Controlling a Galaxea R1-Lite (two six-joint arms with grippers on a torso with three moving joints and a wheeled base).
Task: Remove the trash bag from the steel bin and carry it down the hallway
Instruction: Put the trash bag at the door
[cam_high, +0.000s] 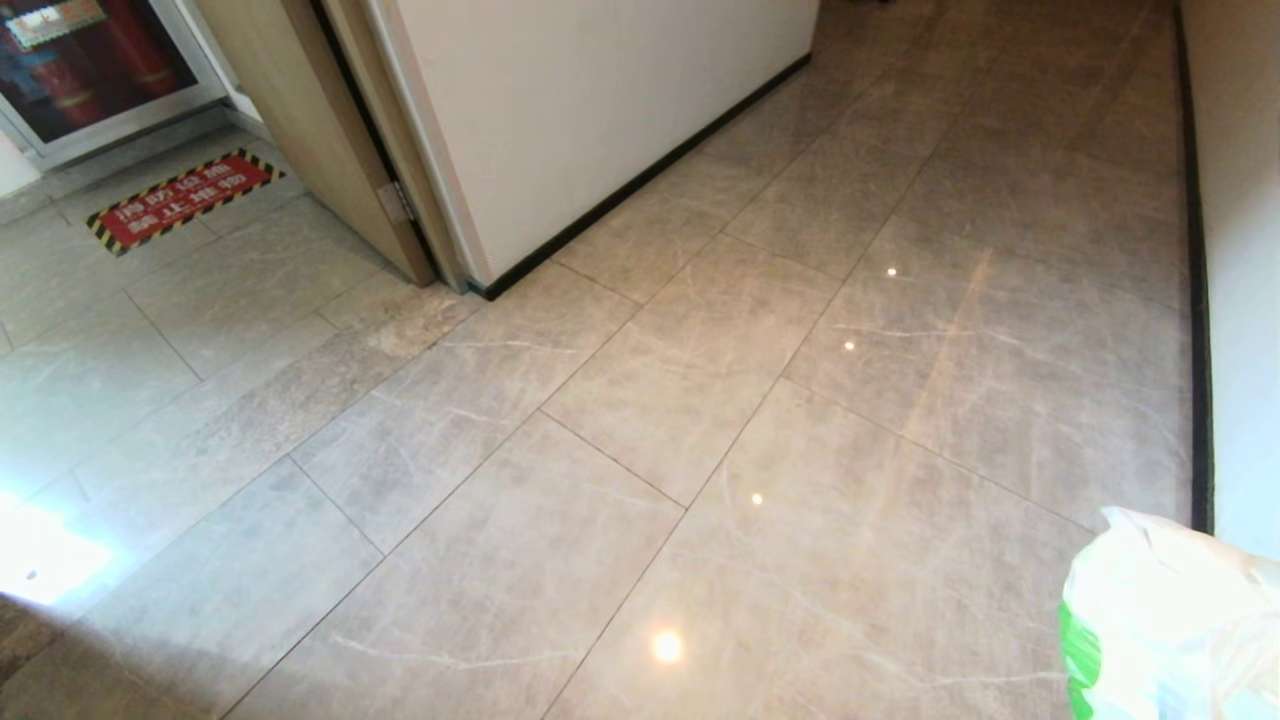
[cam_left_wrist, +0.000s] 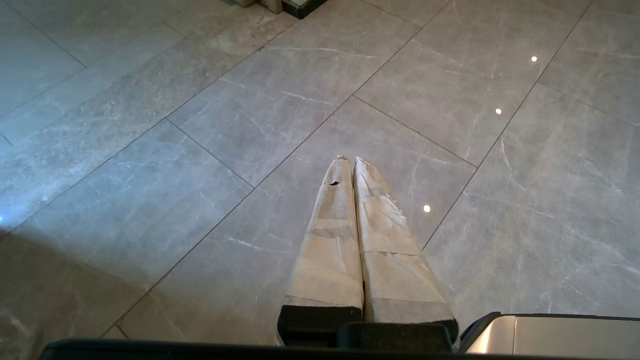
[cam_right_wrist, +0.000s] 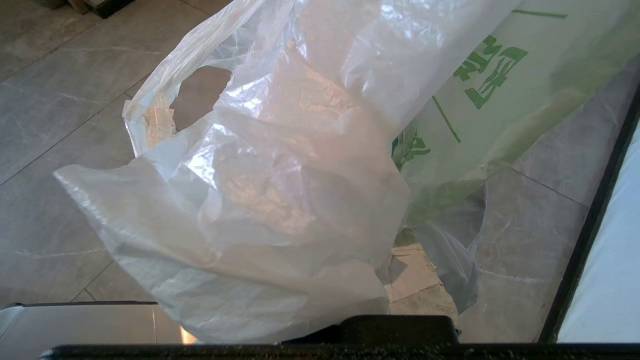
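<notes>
Beside skirting (cam_high: 1200, 400), right gripper (cam_right_wrist: 415, 280) apparently grips trash bag (cam_right_wrist: 280, 200).

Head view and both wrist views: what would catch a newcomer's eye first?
The trash bag, white plastic with green print, fills the right wrist view, draped over the shut right gripper, and pokes into the head view's lower right corner. On the floor at upper left lies a red hazard-striped floor sign. The left gripper hangs shut and empty over glossy hallway tiles.

Illegible green print on trash bag (cam_right_wrist: 480, 75)
</notes>
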